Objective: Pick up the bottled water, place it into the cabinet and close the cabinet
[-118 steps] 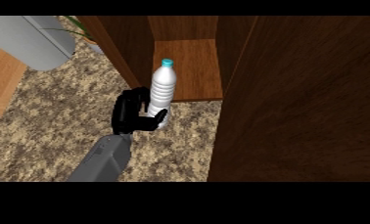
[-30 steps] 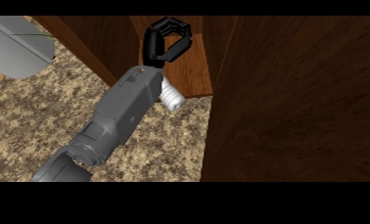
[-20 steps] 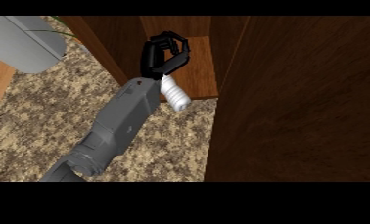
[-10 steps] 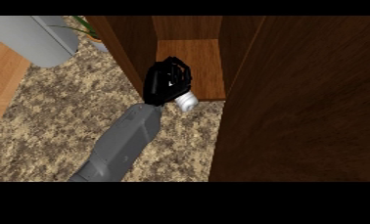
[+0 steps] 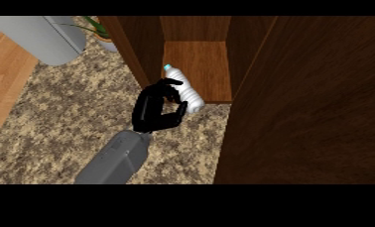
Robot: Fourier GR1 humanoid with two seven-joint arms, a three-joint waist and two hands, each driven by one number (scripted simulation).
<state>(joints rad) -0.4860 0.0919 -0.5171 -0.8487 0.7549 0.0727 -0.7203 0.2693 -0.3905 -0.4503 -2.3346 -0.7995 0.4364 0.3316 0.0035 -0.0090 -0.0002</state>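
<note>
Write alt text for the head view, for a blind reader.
The robot's black left hand is open beside a clear plastic water bottle with a blue cap, which leans at the front edge of an open brown wooden cabinet. A speckled beige rug lies beneath.

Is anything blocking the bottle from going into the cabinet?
Nothing visible does. The left hand has let go of the bottle, which lies at the front edge of the shelf, cap pointing inward. The door stands open on the right. The only thing close is the cabinet's left wall, right beside the bottle.
</note>
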